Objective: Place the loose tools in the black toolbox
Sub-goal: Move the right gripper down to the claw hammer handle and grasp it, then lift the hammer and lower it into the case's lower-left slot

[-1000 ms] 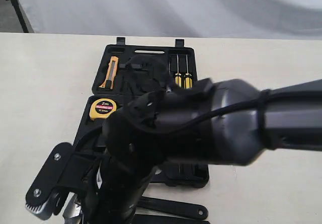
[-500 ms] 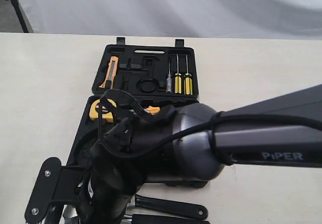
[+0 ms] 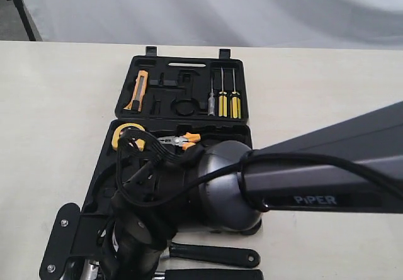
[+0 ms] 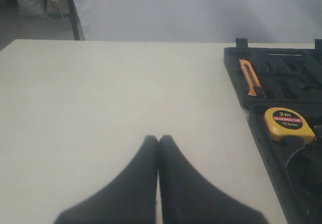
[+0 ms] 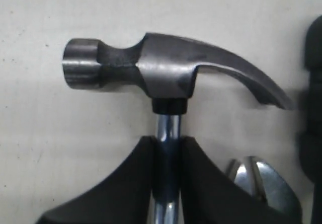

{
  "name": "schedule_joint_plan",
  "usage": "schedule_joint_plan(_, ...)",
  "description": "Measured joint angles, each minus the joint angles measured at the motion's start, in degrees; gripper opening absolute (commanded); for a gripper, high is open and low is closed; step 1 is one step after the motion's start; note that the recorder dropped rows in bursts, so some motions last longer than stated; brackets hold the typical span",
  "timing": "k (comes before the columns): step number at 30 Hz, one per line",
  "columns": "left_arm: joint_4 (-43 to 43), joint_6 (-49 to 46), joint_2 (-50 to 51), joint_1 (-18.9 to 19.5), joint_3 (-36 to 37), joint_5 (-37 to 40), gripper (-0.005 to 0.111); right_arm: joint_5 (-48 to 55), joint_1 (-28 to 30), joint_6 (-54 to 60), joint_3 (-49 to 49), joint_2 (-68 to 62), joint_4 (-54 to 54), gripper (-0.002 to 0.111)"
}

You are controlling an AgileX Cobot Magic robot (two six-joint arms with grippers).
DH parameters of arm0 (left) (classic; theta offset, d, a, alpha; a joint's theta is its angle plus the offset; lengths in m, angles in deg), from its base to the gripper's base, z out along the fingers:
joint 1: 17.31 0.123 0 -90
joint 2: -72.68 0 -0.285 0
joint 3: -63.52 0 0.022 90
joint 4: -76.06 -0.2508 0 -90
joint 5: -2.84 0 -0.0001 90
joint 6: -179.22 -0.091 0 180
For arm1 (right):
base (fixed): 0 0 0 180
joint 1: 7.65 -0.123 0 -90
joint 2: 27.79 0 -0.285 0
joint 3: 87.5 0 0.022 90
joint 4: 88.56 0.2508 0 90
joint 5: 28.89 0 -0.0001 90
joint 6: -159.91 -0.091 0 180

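Note:
The black toolbox (image 3: pixel 165 94) lies open on the pale table; it shows again in the left wrist view (image 4: pixel 236 70). In the right wrist view a steel claw hammer (image 5: pixel 166 73) lies on the table, and my right gripper (image 5: pixel 167 143) is shut on its shiny shaft just below the head. That arm reaches across the box to the near left, so the exterior view hides the gripper behind the wrist (image 3: pixel 135 242). My left gripper (image 4: pixel 159 139) is shut and empty above bare table, left of the box.
The box holds an orange knife (image 3: pixel 138 91), three screwdrivers (image 3: pixel 223 100), a yellow tape measure (image 3: pixel 126 132) and orange-handled pliers (image 3: pixel 182 141). Two black tool handles (image 3: pixel 214 253) lie in front of the box. A shiny metal tool tip (image 5: pixel 261 176) lies beside the hammer shaft.
The right arm has dropped towards the near-left corner, uncovering more of the box's lower half and the orange-handled pliers. The left gripper's earlier state is not shown.

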Motion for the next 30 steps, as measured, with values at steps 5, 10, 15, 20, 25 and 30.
schedule_joint_plan(5, 0.00, 0.00, 0.00, 0.00, 0.00, 0.00, 0.001, -0.12, 0.00, 0.00, 0.00, 2.51, -0.20, 0.000)
schedule_joint_plan(10, 0.00, 0.00, 0.00, 0.00, 0.00, 0.00, 0.001, 3.39, 0.13, 0.00, 3.69, 8.43, -0.50, -0.001)
schedule_joint_plan(15, 0.00, 0.00, 0.00, 0.00, 0.00, 0.00, 0.001, 8.97, 4.38, 0.00, 11.61, 9.86, -0.60, -0.001)
schedule_joint_plan(20, 0.00, 0.00, 0.00, 0.00, 0.00, 0.00, 0.001, 10.07, 10.36, 2.18, 14.82, 6.99, -4.14, -0.001)
schedule_joint_plan(25, 0.00, 0.00, 0.00, 0.00, 0.00, 0.00, 0.001, 10.80, 13.48, 5.60, 14.91, 2.86, -5.06, -0.001)
schedule_joint_plan(30, 0.00, 0.00, 0.00, 0.00, 0.00, 0.00, 0.001, 10.80, 13.50, 10.08, 14.91, -0.62, -5.08, -0.001)
